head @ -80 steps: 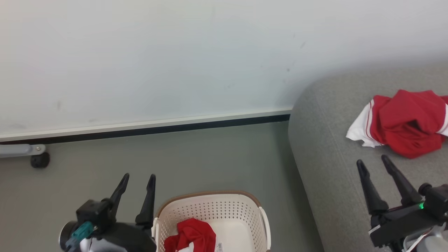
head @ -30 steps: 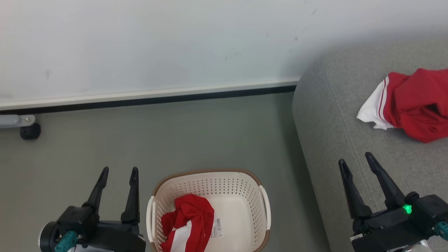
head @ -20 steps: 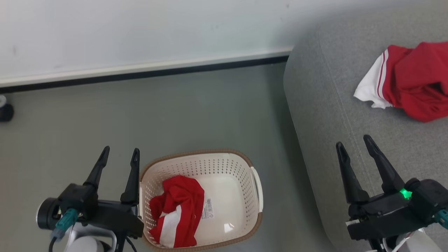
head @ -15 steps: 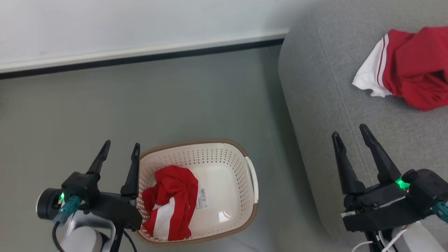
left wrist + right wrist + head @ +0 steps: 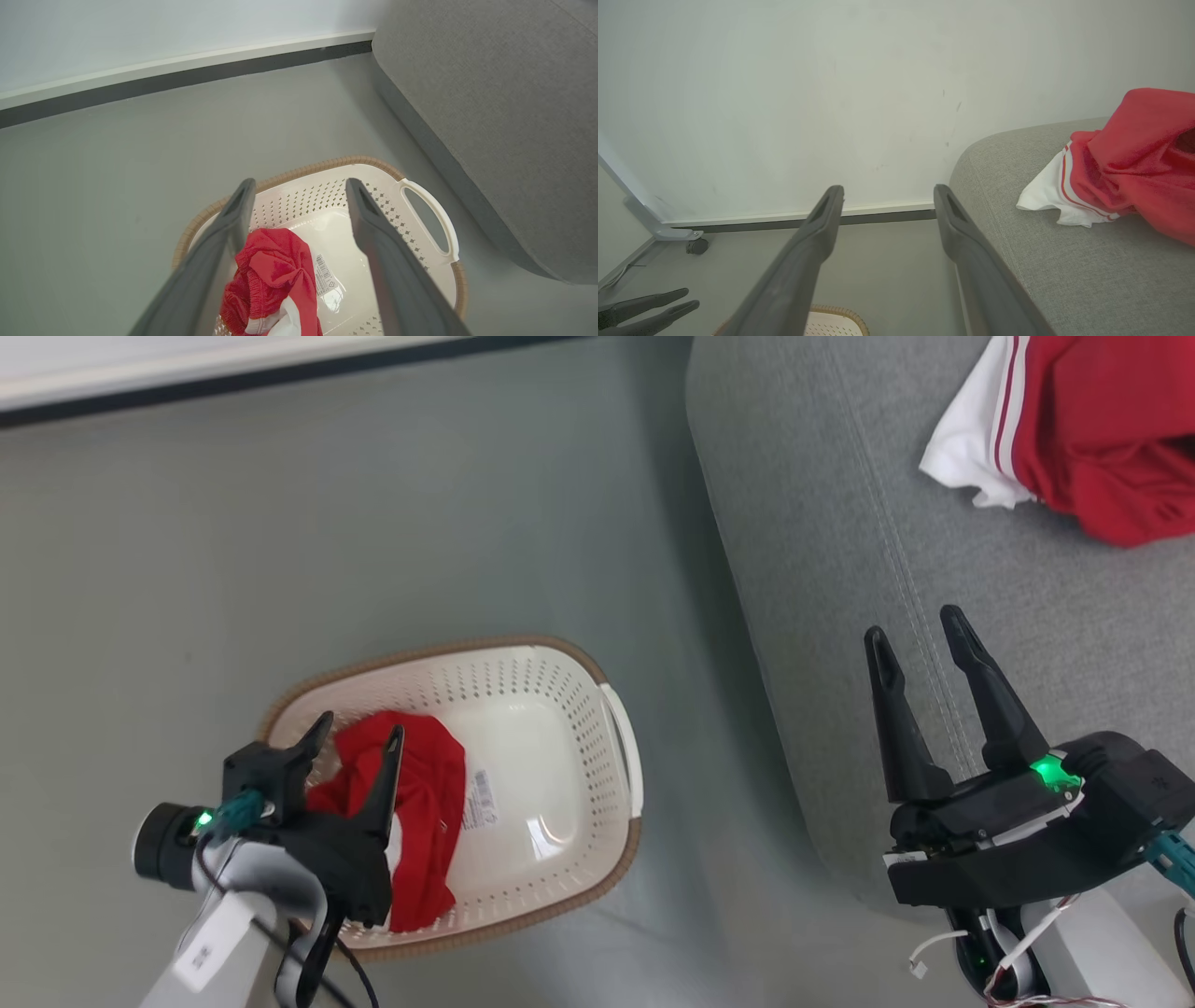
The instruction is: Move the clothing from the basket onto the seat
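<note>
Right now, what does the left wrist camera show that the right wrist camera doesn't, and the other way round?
Left wrist view: the inside of the basket, with a crumpled red and white garment lying in it, seen past the open left gripper. Right wrist view: a red garment with a white striped panel lying on the seat, a caster by the wall, and the open right gripper. Shared: the grey seat, the floor, the baseboard and the basket's woven rim.
</note>
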### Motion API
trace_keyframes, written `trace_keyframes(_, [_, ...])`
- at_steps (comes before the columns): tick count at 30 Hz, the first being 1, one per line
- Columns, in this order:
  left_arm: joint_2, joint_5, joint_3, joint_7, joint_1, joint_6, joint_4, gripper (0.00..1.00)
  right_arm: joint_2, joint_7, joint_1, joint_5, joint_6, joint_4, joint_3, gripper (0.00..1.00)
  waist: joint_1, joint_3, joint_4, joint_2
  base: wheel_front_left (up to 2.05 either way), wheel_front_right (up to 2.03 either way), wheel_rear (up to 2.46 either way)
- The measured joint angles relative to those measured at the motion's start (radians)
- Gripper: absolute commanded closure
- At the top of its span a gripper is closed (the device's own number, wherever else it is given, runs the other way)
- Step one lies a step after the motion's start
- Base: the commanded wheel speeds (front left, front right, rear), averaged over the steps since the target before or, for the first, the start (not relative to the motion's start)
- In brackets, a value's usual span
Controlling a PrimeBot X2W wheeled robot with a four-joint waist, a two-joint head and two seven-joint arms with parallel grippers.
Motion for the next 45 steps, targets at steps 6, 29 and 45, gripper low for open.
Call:
trace_keyframes(6, [-0.019,0.001,-0.023,0.051,-0.066,-0.014,0.104,0.00,0.019,0.000,-0.021,-0.008,0.009,0.000,0.002,0.00,0.0000,0.071,-0.028,0.0000,0.00,0.00,0.00])
trace_keyframes(29, [0.040,0.067,-0.065,0.250,-0.270,-0.028,0.404,0.00,0.124,0.000,-0.121,-0.033,0.044,0.021,0.031,0.00,0.0000,0.321,-0.140,0.0001,0.00,0.00,0.00])
trace_keyframes(45, [-0.007,0.085,-0.113,0.306,-0.327,-0.040,0.529,1.00,0.150,0.000,-0.151,-0.049,0.063,0.083,0.016,0.00,-0.0001,0.364,-0.183,0.0000,0.00,0.00,0.00])
